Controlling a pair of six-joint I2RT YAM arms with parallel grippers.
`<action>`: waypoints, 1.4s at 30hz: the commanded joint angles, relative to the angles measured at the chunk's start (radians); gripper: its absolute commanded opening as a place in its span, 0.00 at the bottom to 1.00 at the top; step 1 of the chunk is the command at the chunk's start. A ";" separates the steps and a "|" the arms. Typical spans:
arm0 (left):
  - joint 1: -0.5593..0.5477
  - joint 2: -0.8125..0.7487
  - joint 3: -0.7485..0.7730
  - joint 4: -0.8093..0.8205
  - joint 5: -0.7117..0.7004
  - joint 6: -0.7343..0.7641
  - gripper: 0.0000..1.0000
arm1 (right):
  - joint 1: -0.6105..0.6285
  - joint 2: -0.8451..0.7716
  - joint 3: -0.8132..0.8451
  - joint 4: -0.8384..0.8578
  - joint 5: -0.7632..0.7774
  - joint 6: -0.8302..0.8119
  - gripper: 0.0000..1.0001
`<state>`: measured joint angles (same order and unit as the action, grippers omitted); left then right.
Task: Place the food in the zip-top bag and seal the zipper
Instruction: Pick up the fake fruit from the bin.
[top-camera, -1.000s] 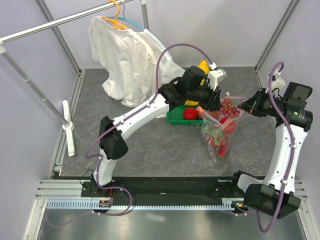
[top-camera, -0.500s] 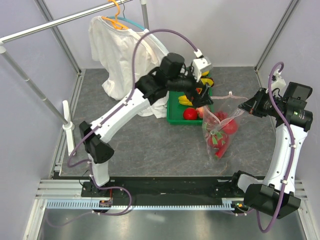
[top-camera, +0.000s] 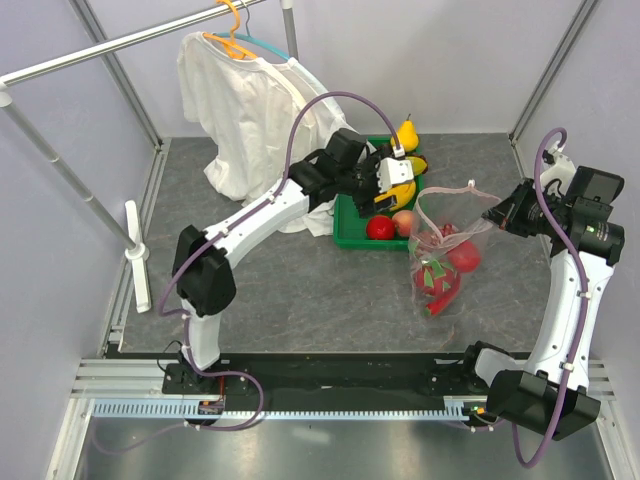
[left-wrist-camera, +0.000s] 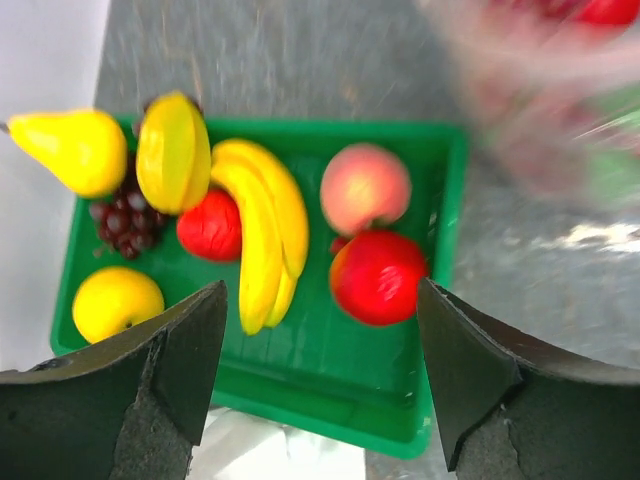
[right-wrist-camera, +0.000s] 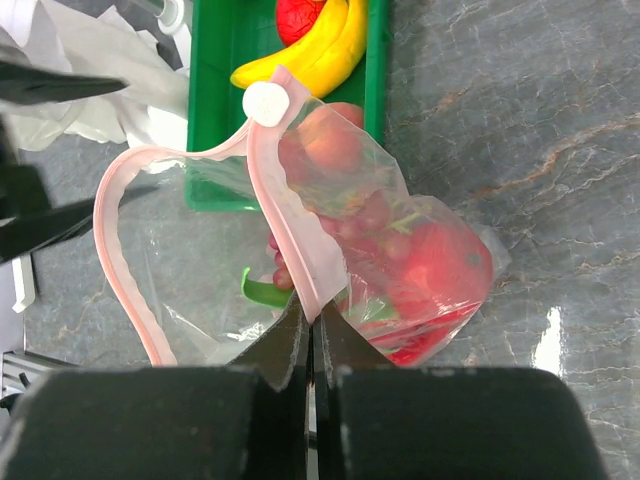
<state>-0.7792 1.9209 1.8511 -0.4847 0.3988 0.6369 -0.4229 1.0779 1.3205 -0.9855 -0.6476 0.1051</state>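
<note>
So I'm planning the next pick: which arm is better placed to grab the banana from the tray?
Left. The left claw hangs open directly above the tray, with the banana just below. The right claw is shut on the zipper, holding the bag open, so it isn't free.

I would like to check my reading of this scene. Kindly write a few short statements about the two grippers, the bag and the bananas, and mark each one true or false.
1. The left gripper is open above the green tray. True.
2. The right gripper is open and holds nothing. False: it is shut on the pink zipper.
3. The banana bunch is inside the zip-top bag. False: it lies in the green tray.
4. The zipper is not sealed, and the bag's mouth stands open. True.
</note>
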 joint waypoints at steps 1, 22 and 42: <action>0.021 0.105 0.055 0.070 0.015 0.107 0.82 | -0.005 -0.015 -0.004 0.036 0.029 0.008 0.00; 0.084 0.500 0.315 0.118 -0.184 0.248 0.82 | -0.005 -0.024 -0.035 0.044 0.028 0.007 0.00; 0.132 0.492 0.301 -0.041 0.044 0.264 0.62 | -0.005 -0.019 -0.032 0.048 0.035 0.010 0.00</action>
<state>-0.6575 2.4264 2.1159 -0.5076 0.3729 0.8684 -0.4229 1.0740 1.2961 -0.9718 -0.6258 0.1089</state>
